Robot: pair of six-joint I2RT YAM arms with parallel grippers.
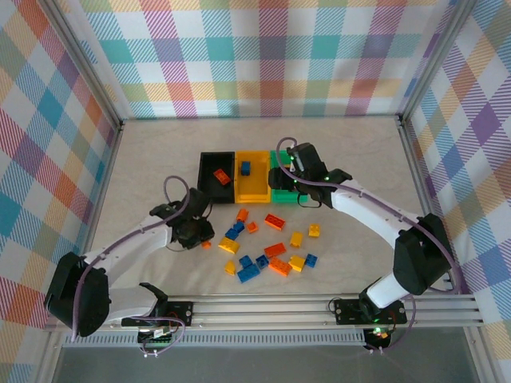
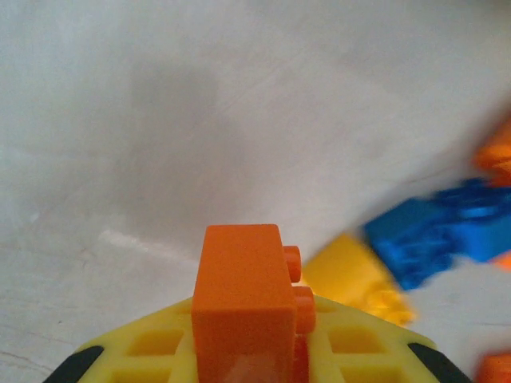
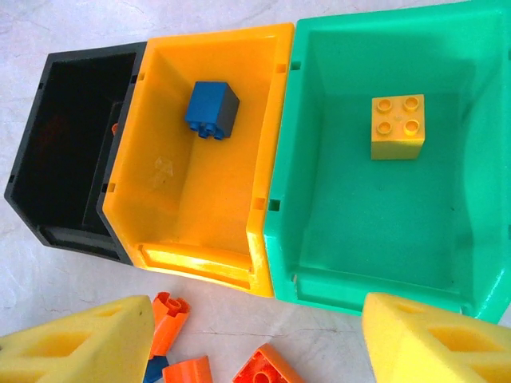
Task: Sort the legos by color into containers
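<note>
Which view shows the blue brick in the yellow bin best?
Right wrist: the blue brick lies close and sharp in the yellow bin, studs visible. In the top view it is a small blue patch.

Bare tabletop (image 1: 152, 167) lying open far left and far right, three bins (image 1: 257, 189) standing wall to wall across the far middle, loose bricks (image 1: 275, 250) crowding the near middle between the left arm (image 1: 136, 239) and the right arm (image 1: 367, 207).

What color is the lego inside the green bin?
Yellow. That lego in the green bin shows best in the right wrist view.
</note>
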